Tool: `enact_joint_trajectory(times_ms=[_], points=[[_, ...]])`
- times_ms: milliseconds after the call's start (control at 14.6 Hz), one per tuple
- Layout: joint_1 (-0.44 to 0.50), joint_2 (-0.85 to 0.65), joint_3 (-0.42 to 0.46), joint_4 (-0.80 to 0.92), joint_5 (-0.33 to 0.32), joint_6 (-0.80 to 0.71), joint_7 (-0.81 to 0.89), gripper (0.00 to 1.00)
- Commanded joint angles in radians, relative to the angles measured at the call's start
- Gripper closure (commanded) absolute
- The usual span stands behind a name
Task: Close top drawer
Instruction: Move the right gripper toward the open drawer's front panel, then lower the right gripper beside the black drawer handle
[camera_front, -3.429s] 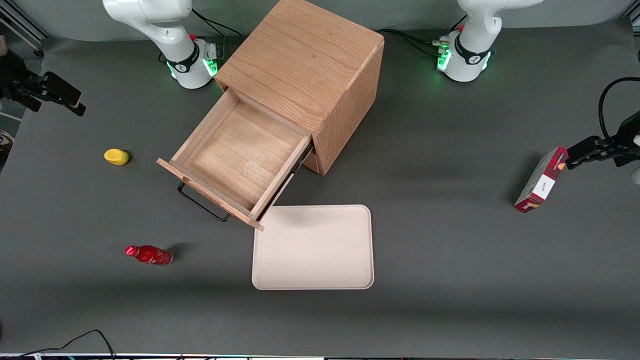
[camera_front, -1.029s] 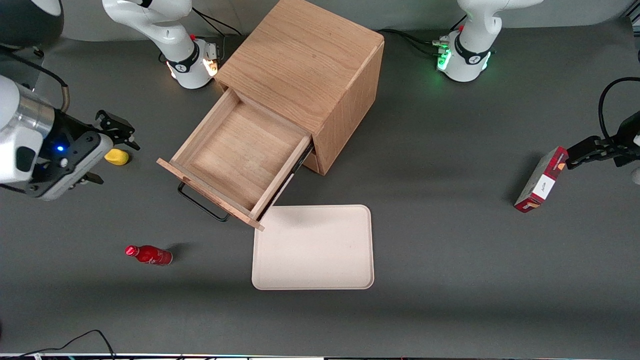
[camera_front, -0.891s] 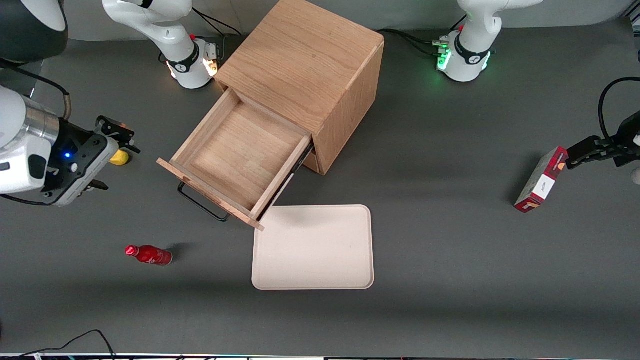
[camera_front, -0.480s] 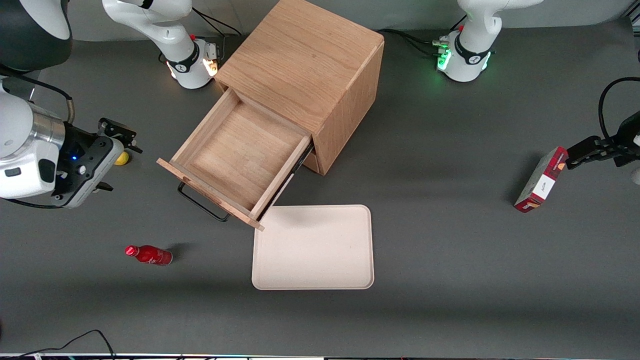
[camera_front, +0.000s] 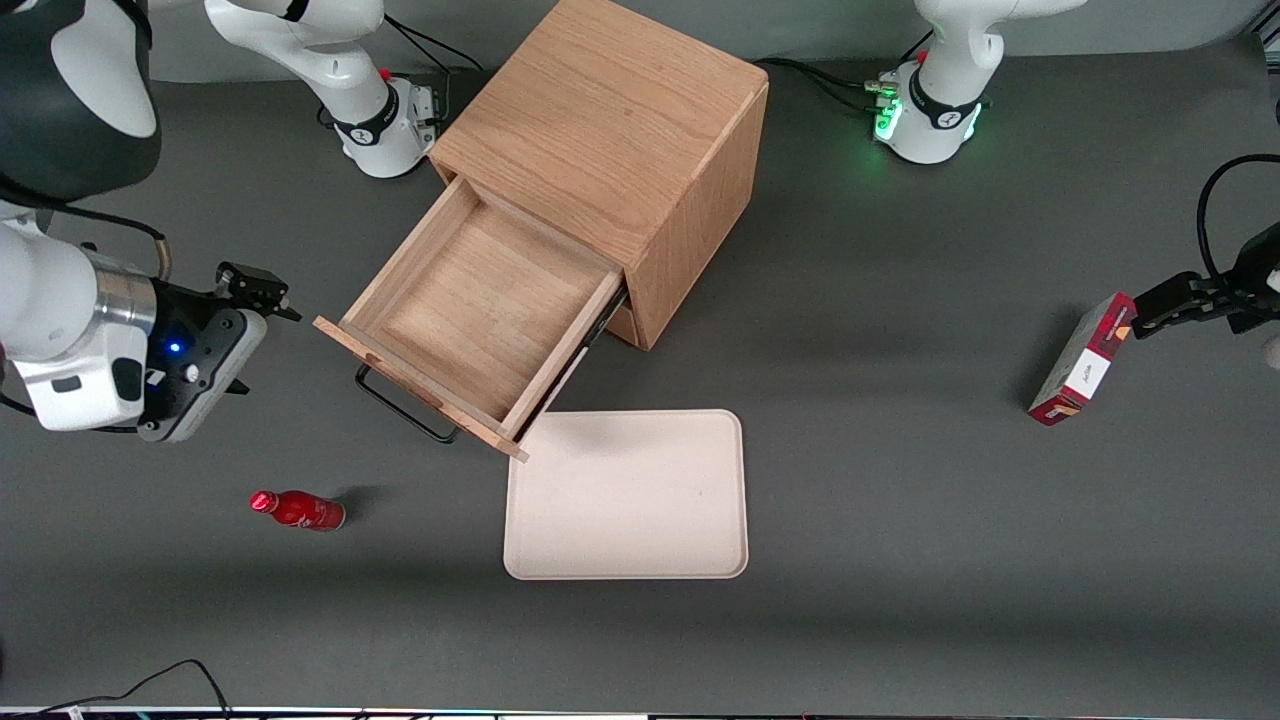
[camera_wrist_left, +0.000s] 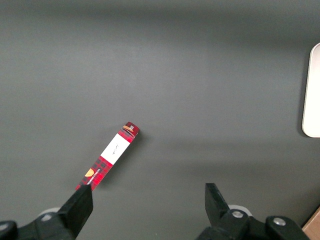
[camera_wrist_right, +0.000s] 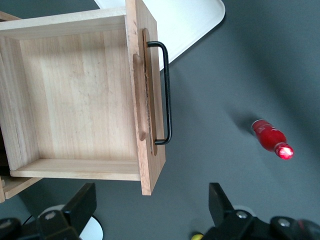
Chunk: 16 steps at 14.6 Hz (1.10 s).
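The light oak cabinet (camera_front: 610, 130) stands at the middle of the table. Its top drawer (camera_front: 480, 310) is pulled far out and is empty. The thin black wire handle (camera_front: 405, 405) is on its flat front. The lower drawer is hidden under it. My right gripper (camera_front: 262, 340) hangs above the table beside the drawer's front, toward the working arm's end, apart from it. In the right wrist view the gripper (camera_wrist_right: 150, 212) is open wide and empty, with a corner of the drawer (camera_wrist_right: 82, 95) between its fingers' line and the handle (camera_wrist_right: 167, 95) ahead.
A red bottle (camera_front: 298, 510) lies on the table nearer the front camera than my gripper, also seen in the wrist view (camera_wrist_right: 272, 140). A beige tray (camera_front: 625, 495) lies in front of the drawer. A red box (camera_front: 1082, 360) stands toward the parked arm's end.
My right gripper has come in from the table's end toward the drawer front and a little nearer the camera. It now covers the yellow object. The drawer has not moved.
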<state>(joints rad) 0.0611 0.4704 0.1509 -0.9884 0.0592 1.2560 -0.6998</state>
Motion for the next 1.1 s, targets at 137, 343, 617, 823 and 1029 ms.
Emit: enact_joint_trajectory(times_ms=[137,343,617,823,1029], points=[[0.002,0.109,-0.005,0.034,0.025,0.054,-0.004,0.0],[0.011,0.169,-0.002,0.034,0.024,0.115,-0.003,0.0],[0.012,0.205,-0.001,0.03,0.025,0.138,0.032,0.0],[0.011,0.212,-0.001,-0.002,0.057,0.138,0.048,0.0],[0.008,0.228,0.001,-0.015,0.065,0.154,0.057,0.0]])
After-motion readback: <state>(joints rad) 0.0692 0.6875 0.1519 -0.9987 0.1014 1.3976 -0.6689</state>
